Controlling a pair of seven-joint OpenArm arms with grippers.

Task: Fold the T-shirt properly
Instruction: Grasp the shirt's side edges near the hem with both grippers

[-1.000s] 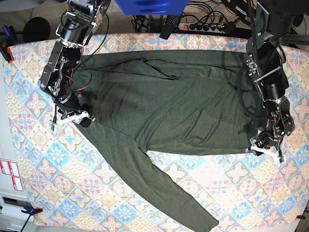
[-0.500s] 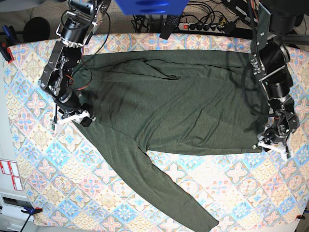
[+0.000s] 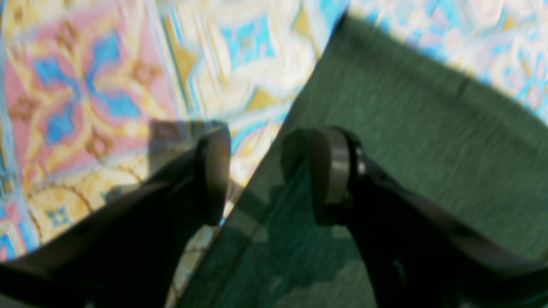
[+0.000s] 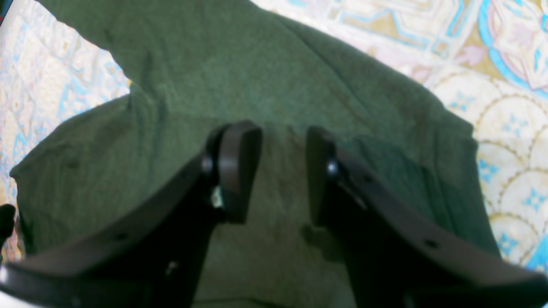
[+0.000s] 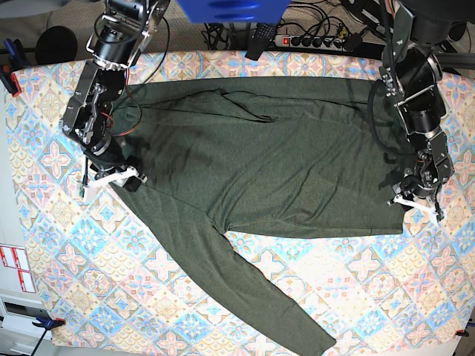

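The dark olive-green T-shirt (image 5: 267,163) lies spread flat across the table, with one long sleeve (image 5: 252,289) running toward the front edge. My left gripper (image 5: 415,202) is open at the shirt's right hem corner. In the left wrist view the left gripper (image 3: 265,171) straddles the shirt's edge (image 3: 406,141), one finger (image 3: 214,171) over the cloth and one over the shirt. My right gripper (image 5: 111,178) is open at the shirt's left side. In the right wrist view the right gripper (image 4: 282,171) hangs just above the fabric (image 4: 257,77), holding nothing.
A patterned tablecloth (image 5: 89,245) covers the table. A power strip (image 5: 312,41) and cables lie behind the back edge, and a blue object (image 5: 230,9) hangs over the back. A red clamp (image 5: 7,78) sits at the left edge.
My left gripper has moved back along the shirt's right edge, from below the hem corner up onto it. The right gripper has barely shifted. The shirt lies as before.
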